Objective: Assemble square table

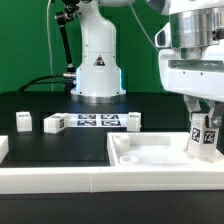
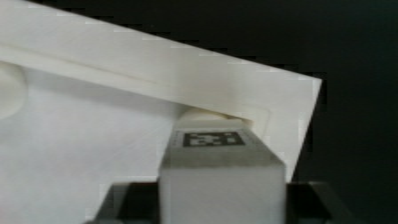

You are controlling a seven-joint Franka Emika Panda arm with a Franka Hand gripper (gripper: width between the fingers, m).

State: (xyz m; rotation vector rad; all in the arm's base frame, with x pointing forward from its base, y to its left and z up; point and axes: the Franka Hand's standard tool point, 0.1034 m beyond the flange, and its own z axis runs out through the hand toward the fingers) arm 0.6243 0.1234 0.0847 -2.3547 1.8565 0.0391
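Note:
The square tabletop point(image 1: 150, 152) is a white tray with a raised rim, lying at the front right of the exterior view. My gripper point(image 1: 203, 120) is shut on a white tagged leg point(image 1: 203, 145), held upright over the tray's corner on the exterior view's right, its lower end at about rim level. In the wrist view the leg point(image 2: 221, 165) fills the space between the dark fingers point(image 2: 135, 203), its tag facing the camera, with the tabletop's corner point(image 2: 125, 100) beneath. Three more tagged leg blocks lie on the black table point(image 1: 22, 121), point(image 1: 54, 123), point(image 1: 133, 119).
The marker board point(image 1: 97, 121) lies flat between the leg blocks, in front of the robot base point(image 1: 98, 60). A long white rail point(image 1: 60, 180) runs along the front edge. Another white piece point(image 1: 3, 150) sits at the exterior view's left.

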